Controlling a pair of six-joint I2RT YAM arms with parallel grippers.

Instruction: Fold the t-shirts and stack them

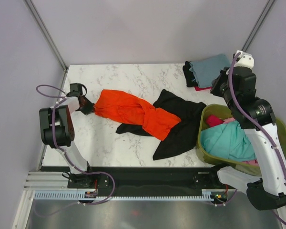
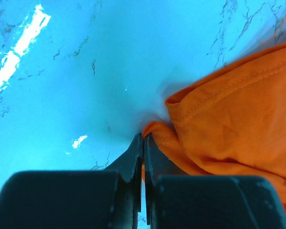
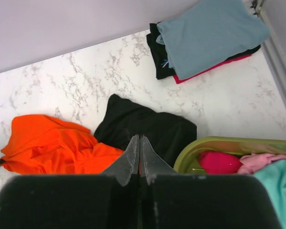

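Evidently the orange t-shirt (image 1: pixel 128 109) lay crumpled mid-bench (image 1: pixel 105 143), draped across the black t-shirt (image 1: pixel 183 131). I judged it needed pulling clear and flat, hence my grip at its left end. My left hand (image 2: pixel 143 139) was shut tight on a pinch of its hem. My right hand (image 3: pixel 139 140) was closed and empty, raised near the basket (image 1: pixel 201 143) by the right edge.

Left arm (image 1: pixel 57 126) stretched low and forward, left gripper (image 2: pixel 143 143) pinched tight on edge of orange t-shirt (image 2: pixel 238 119), right arm (image 1: pixel 264 138) raised high, right gripper (image 3: pixel 139 140) closed, empty
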